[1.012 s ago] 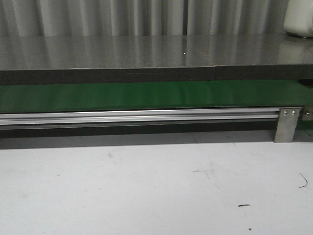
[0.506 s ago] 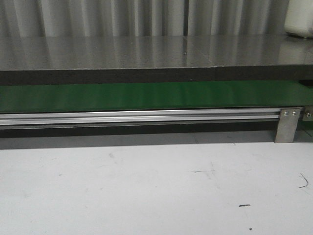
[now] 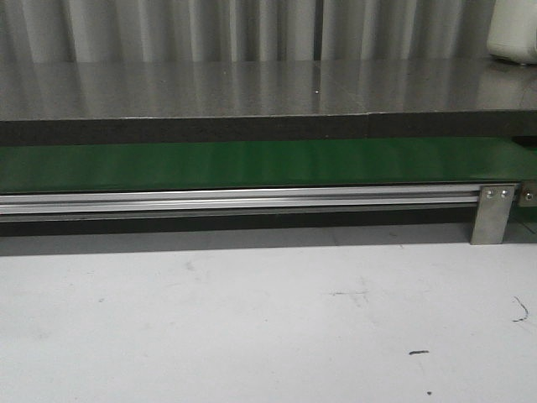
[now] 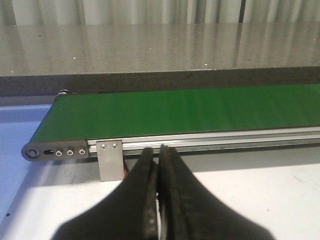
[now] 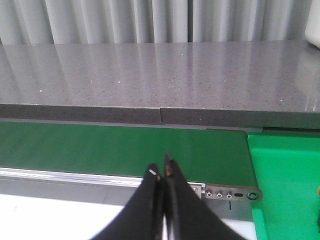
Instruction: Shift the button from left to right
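Nearest in each wrist view are the jaws themselves: the left gripper [image 4: 159, 165] has its two black fingers pressed together, tips meeting with no gap and nothing between them; the right gripper [image 5: 162, 177] is likewise drawn together and holds nothing; neither touches anything, each hanging above the pale worktop [image 3: 252, 327] with the conveyor just ahead of its tips.

Directly beyond the left jaws stands a small metal bracket [image 4: 110, 160] under the aluminium rail [image 3: 235, 201]; beyond the right jaws sits the belt's end roller plate [image 5: 232, 193], with a brighter green surface [image 5: 285, 180] off to the side; past both lies the green belt [image 3: 252, 164], bare along all that shows; farther still the grey stone counter [image 3: 252, 88] and the corrugated wall [image 3: 168, 29].

The button appears in none of the three views, so its place cannot be told; judging from the task, it should arrive or lie toward the left end of the belt, ahead of the left jaws.

The step in hand looks like waiting and searching; done well, the left jaws would part before descending, approach the block squarely from above, and close on its boxy sides rather than the round cap; the belt's edge and rail are the things to keep clear of.
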